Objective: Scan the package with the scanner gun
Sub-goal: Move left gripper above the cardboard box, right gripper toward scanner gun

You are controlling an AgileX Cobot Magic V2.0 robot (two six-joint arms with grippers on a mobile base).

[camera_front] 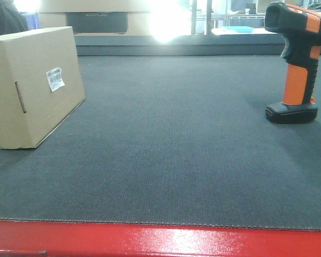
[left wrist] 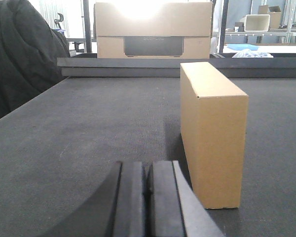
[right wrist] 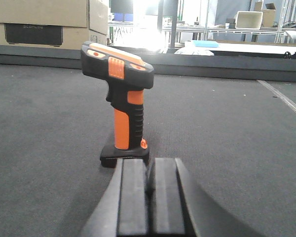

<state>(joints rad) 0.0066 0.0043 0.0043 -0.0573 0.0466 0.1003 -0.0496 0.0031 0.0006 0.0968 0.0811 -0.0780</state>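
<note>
The scanner [right wrist: 126,123] stood upright just beyond the closed, empty right gripper [right wrist: 148,173]; the left gripper [left wrist: 147,173], also closed, sat near the box [left wrist: 214,133].

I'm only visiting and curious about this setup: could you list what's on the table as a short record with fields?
Surface: dark grey mat, red front edge
Package: tan box on the left, barcode label showing on its side
Scanner gun: upright on its base, right side, untouched
Left gripper: shut, empty, near package
Right gripper: shut, empty, in front of scanner gun
</note>
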